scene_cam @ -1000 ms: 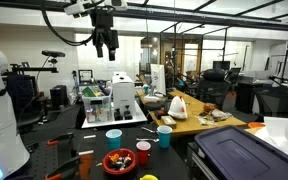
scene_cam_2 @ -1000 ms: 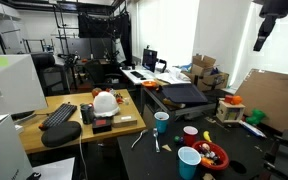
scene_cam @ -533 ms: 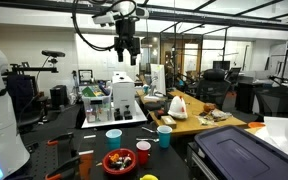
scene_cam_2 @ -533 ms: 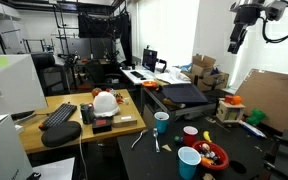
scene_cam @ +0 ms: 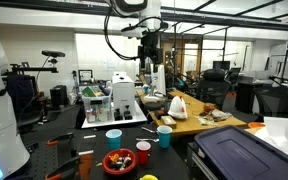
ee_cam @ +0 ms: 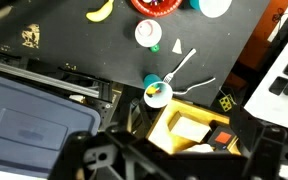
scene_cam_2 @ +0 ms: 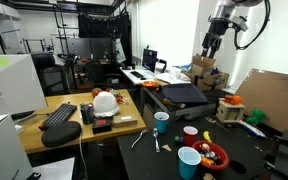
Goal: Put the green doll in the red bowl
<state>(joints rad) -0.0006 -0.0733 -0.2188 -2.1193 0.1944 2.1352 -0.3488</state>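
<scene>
The red bowl (scene_cam: 118,167) is bright red, with bits of mixed colours inside. Near it stand the red cup (scene_cam: 143,152), the teal cup (scene_cam: 164,135) and the light blue cup (scene_cam: 114,137). The surface (ee_cam: 64,30) is black; the banana (ee_cam: 101,12) is yellow.

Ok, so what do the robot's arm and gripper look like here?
The arm has rounded white segments with darker joints. The gripper is black and blocky, with short dark fingers. A black cable runs in a loop beside the arm. No markings can be read at this size.
</scene>
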